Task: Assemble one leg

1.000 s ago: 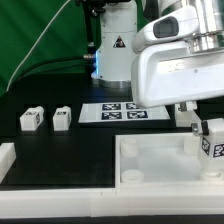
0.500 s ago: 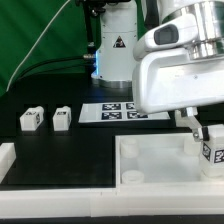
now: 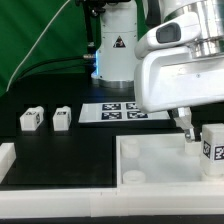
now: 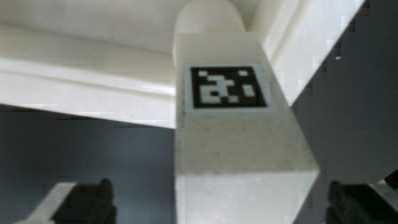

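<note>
Leg [image 3: 213, 150] still at right, end effector [image 4: 231, 204] spread astride it

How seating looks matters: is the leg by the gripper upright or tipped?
Upright: the leg stands on end on the tray, sides vertical.

No readable text. Small warning triangle [image 3: 117, 43] on robot base [image 3: 114, 62]; square marker tag [image 4: 228, 87] on leg [image 4: 244, 155].
</note>
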`<control>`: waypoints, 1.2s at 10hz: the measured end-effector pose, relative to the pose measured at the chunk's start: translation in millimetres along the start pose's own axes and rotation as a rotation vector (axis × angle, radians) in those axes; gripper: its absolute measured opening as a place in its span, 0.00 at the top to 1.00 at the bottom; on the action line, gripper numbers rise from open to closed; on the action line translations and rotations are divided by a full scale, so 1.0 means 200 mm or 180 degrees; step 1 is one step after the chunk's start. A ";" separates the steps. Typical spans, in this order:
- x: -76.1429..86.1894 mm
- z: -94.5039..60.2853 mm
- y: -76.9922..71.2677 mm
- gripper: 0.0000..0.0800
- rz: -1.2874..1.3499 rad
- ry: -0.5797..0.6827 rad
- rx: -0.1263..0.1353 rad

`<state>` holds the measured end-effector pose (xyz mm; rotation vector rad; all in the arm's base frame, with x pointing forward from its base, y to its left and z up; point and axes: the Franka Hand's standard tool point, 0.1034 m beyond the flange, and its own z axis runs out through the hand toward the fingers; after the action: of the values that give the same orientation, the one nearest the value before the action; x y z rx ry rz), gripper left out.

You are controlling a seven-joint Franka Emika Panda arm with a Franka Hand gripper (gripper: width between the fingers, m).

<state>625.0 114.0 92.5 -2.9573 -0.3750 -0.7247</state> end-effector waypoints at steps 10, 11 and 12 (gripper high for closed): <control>0.02 -0.04 0.01 0.19 -0.0006 -0.0131 0.0027; 0.03 -0.04 0.02 0.19 -0.0005 -0.0098 0.0018; -0.01 -0.03 0.00 0.19 0.0025 -0.0307 0.0068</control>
<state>620.6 113.3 97.5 -2.9790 -0.3749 -0.5752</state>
